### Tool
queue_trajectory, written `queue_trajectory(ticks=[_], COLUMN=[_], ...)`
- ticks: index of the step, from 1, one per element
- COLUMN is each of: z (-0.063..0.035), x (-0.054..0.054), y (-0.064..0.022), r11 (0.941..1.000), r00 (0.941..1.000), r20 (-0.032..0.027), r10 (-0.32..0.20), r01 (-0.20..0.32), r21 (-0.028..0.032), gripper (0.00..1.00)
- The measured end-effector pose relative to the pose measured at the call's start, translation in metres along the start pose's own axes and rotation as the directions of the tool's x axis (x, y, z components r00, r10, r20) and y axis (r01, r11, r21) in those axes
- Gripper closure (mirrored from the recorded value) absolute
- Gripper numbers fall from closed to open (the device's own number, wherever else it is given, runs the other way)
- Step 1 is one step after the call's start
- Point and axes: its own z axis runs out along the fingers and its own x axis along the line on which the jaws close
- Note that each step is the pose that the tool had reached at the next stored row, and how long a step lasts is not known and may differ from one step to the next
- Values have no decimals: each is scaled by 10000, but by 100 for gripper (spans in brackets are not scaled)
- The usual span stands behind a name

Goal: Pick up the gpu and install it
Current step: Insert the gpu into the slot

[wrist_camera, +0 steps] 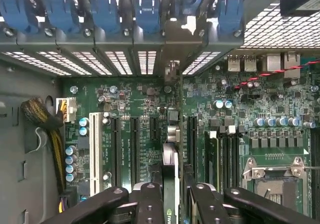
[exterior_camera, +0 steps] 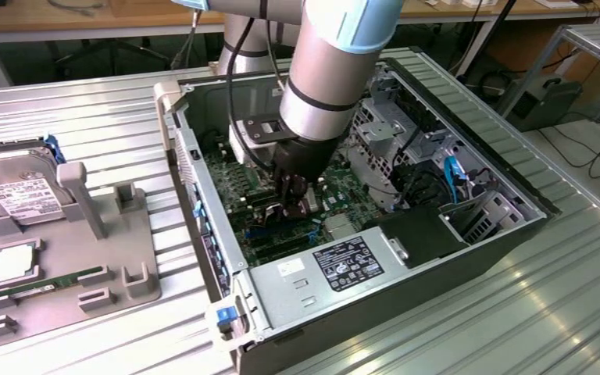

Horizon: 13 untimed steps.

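— Ribbed metal desk (exterior_camera: pixel 81 117) all round; what sits on it, from the exterior view's left?

— At the left edge, a grey holder (exterior_camera: pixel 66 258) with a hard drive (exterior_camera: pixel 13 191) and a green memory stick (exterior_camera: pixel 44 283). In the middle stands the open computer case (exterior_camera: pixel 383 258), with the arm (exterior_camera: pixel 331 70) reaching down into it.

— And the card?

— The gpu (wrist_camera: pixel 171 179) stands on edge between the fingers (wrist_camera: pixel 150 204), which are closed on it from both sides. In the wrist view it shows lower centre, its long axis running straight away from the gripper (wrist_camera: pixel 172 199) toward the rear slot covers (wrist_camera: pixel 145 59).

— Which slot?

— It sits among the black slots on the motherboard (wrist_camera: pixel 280 99), right of the white slot (wrist_camera: pixel 95 149). I cannot tell whether it is fully seated.
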Motion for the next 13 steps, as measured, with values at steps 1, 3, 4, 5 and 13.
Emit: queue_trajectory(ticks=[1,3,4,5,13], z=[34,40,32,9,-342], x=[-10,-18,-17,-19,-37], y=[0,0,0,2,32], r11=[10000,10000,10000,10000,10000], r00=[10000,10000,10000,10000,10000], r20=[0,14,0,2,4], r10=[5,5,5,5,2], r01=[-5,-5,-5,-5,-2], r21=[-1,5,-2,-2,8], gripper=[74,73,67,60,62])
